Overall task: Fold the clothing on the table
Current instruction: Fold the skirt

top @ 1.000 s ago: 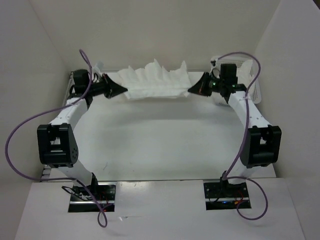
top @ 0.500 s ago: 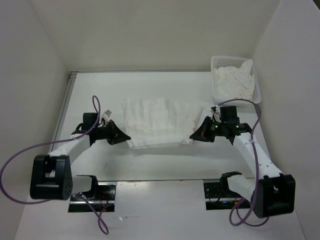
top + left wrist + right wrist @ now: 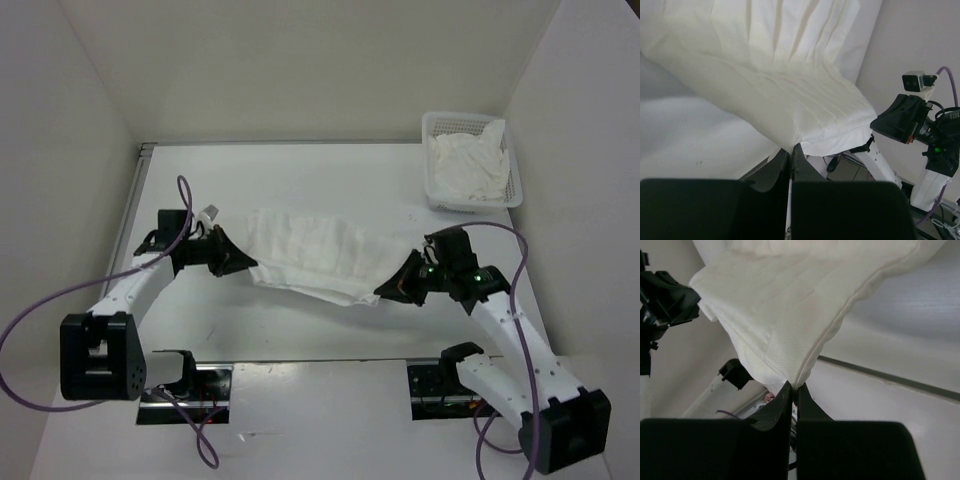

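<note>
The clothing (image 3: pixel 315 250) is a thin, wrinkled white garment stretched across the middle of the table (image 3: pixel 300 180), held between both arms. My left gripper (image 3: pixel 250 263) is shut on its left corner. My right gripper (image 3: pixel 381 292) is shut on its right corner, nearer the front edge than the left one. In the left wrist view the clothing (image 3: pixel 780 90) rises from the closed left gripper (image 3: pixel 790 148), with the right arm (image 3: pixel 915 125) beyond it. From the pinched tips of the right gripper (image 3: pixel 793 386) in the right wrist view, the clothing (image 3: pixel 790 305) fans out along a seamed edge.
A white mesh basket (image 3: pixel 512 182) with bunched white cloth (image 3: pixel 465 165) stands at the back right corner. White walls enclose the table on three sides. A metal strip (image 3: pixel 130 200) runs along the table's left edge. Purple cables loop from both arms.
Both arms have pulled the clothing from the far side toward the near edge and lowered it. Over the last half second the right gripper came further forward, slanting the cloth.
</note>
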Motion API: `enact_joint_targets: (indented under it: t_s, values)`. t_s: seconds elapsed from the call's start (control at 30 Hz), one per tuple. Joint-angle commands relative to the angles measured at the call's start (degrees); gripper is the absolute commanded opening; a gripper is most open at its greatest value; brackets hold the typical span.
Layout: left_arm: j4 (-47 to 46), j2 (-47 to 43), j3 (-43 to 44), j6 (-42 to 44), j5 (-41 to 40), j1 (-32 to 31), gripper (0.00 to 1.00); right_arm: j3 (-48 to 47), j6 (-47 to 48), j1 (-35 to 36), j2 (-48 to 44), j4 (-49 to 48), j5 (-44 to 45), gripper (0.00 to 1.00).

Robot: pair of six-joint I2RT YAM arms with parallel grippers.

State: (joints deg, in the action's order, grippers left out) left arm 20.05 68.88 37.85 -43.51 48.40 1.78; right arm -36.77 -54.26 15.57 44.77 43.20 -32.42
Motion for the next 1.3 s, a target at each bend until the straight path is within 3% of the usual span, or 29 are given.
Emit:
enact_joint_targets:
  t_s: [0.0, 0.17, 0.33, 0.47, 0.5, 0.57, 0.7, 0.83, 0.9, 0.97, 1.0, 1.03, 1.13, 1.23, 1.27]
  values:
    - [-7.02, 5.54, 8.53, 0.01, 0.55, 1.47, 0.0, -5.58, 0.2, 0.34, 9.76, -8.47, 4.73, 0.0]
    - [-15.64, 20.11, 15.4, -4.56, 1.26, 0.95, 0.0, -12.35, 4.77, -2.72, 24.27, -15.85, 7.46, 0.05]
    - [-22.59, 31.91, 21.56, -8.96, -0.67, -0.9, 0.01, -18.59, 6.62, -5.11, 33.43, -20.34, 9.92, 0.08]
    - [-29.08, 42.54, 28.06, -13.34, -1.73, -2.21, 0.03, -20.53, 7.15, -5.11, 39.5, -23.77, 15.1, 0.16]
    - [-30.41, 46.22, 31.12, -14.32, -1.73, -3.44, 0.06, -21.31, 7.15, -5.64, 40.64, -25.26, 15.98, 0.3]
    - [-34.01, 50.53, 34.3, -16.95, -2.25, -4.94, 0.13, -22.1, 7.15, -5.64, 43.9, -26.93, 18.44, 0.42]
    - [-38.59, 54.95, 41.77, -20.46, -4.28, -8.19, 0.35, -27.28, 10.22, -6.17, 48.65, -29.74, 20.3, 0.53]
    - [-44.92, 56.27, 45.73, -25.3, -6.12, -8.2, 0.51, -31.16, 12.34, -6.17, 49.27, -33.25, 22.49, 0.53]
    - [-44.93, 56.27, 49.67, -25.31, -6.13, -8.2, 0.69, -32.39, 14.52, -6.17, 47.78, -35.63, 23.19, 0.58]
    - [-44.22, 56.27, 52.23, -25.31, -6.13, -7.68, 0.72, -34.58, 16.02, -6.17, 47.25, -36.26, 23.72, 0.6]
    - [-43.35, 55.58, 53.11, -24.7, -6.13, -7.67, 0.81, -35.55, 16.64, -6.17, 47.25, -35.47, 23.72, 0.6]
    - [-41.78, 55.05, 53.82, -23.22, -6.13, -7.67, 1.0, -36.52, 18.21, -6.17, 47.25, -34.51, 23.03, 0.6]
    - [-40.45, 51.54, 54.35, -20.93, -6.13, -6.36, 1.0, -35.84, 19.02, -6.17, 44.45, -34.49, 23.19, 0.61]
    - [-39.74, 45.58, 50.67, -19.08, -4.64, -6.35, 1.0, -33.63, 19.02, -6.17, 40.14, -35.2, 27.84, 0.62]
    - [-39.22, 44.33, 48.31, -19.07, -4.11, -6.35, 1.0, -34.41, 18.41, -6.17, 40.13, -31.46, 30.9, 0.64]
